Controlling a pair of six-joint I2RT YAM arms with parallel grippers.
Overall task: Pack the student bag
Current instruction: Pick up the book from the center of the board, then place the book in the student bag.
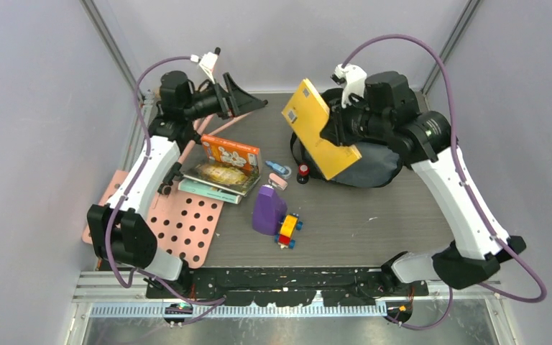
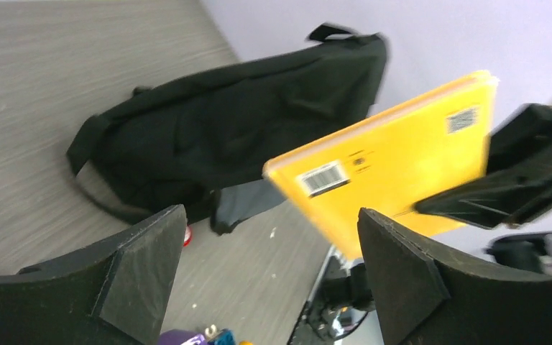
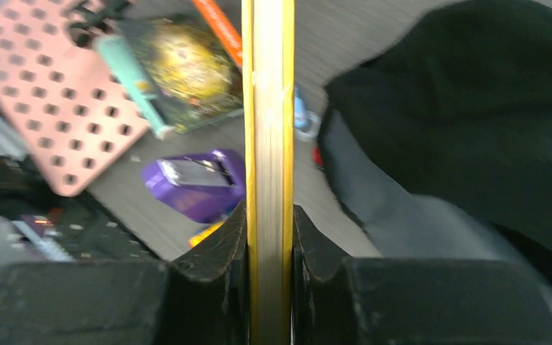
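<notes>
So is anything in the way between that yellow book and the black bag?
Nothing visible. The right gripper holds the yellow book raised at the student bag's edge, with only open air between them.

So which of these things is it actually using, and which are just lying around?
In use: black backpack; yellow book, clamped in the right gripper.
Lying about for now: book stack, purple container, toy blocks, pink pegboard.
</notes>
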